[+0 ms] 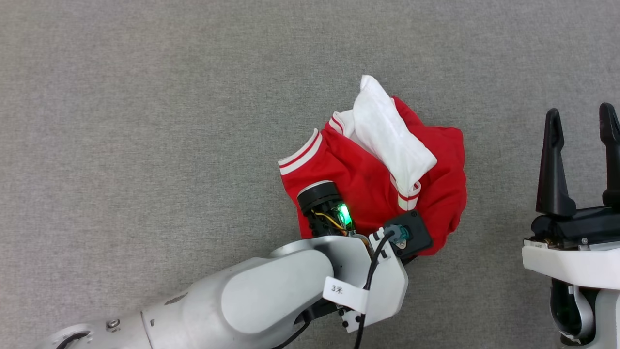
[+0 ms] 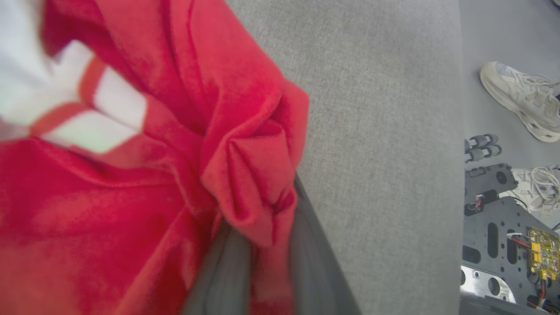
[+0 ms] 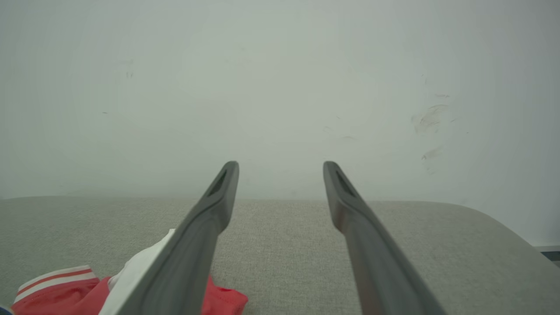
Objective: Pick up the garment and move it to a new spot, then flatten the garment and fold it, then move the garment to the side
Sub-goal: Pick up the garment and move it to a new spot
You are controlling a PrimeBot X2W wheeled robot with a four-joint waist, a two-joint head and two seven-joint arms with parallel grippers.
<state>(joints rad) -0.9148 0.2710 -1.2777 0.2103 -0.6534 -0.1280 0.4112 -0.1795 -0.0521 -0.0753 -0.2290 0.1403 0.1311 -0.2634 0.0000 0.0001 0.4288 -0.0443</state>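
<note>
Left pincer (image 2: 267,214) pinching a fold of the crumpled garment (image 1: 368,184)
Right pincer (image 1: 581,121) gapes wide, well apart, over the grey table (image 1: 145,121).

Looks like a robotics lab or test room: a desk (image 1: 145,97) covered in plain grey fabric, and a bare white wall (image 3: 280,87) behind it carrying dark scuff marks (image 3: 431,120). Past the desk's edge there's smooth grey floor (image 2: 494,30), a dark metal base plate (image 2: 490,236) with an exposed yellow circuit board (image 2: 542,251) and loose wires, and a person's pale sneakers (image 2: 520,98) just beside it.
</note>
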